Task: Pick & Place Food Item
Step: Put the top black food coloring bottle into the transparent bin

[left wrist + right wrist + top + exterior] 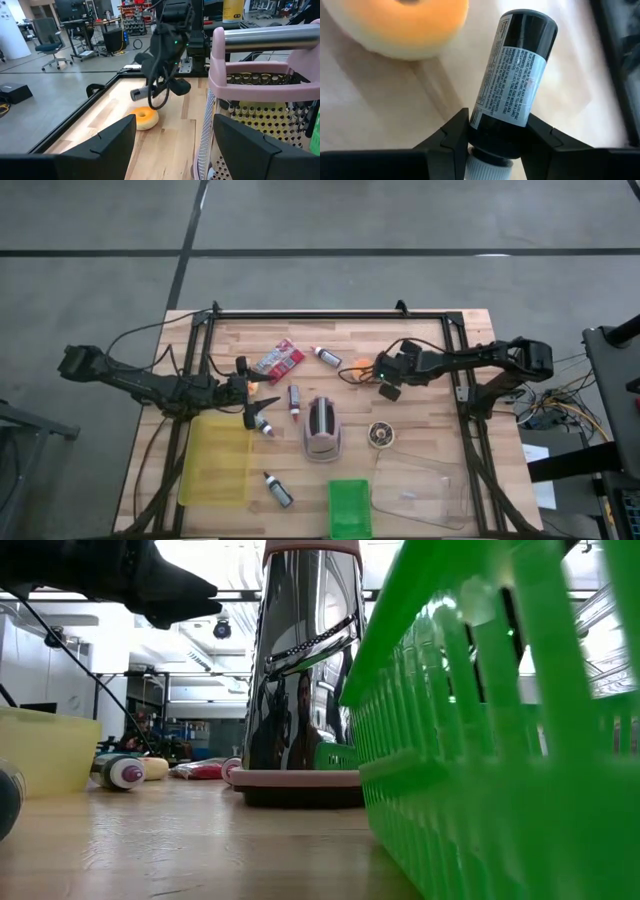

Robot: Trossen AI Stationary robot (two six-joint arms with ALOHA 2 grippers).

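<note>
Right hand is clamped on a dark bottle near its cap end, lifted off the worktop beside the donut. The far end could swing and slip out, and that's not food anyway. Left hand hangs open by the grater

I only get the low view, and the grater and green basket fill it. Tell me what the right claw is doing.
Observer: The right claw is shut on a small dark bottle, gripping it near the white cap.
Operator: Say what lies next to it.
Observer: A doughnut sits on the wooden table, close beside the bottle.
Operator: Report the left claw.
Observer: The left claw is open and holds nothing. It points toward the grater at the middle of the table.
</note>
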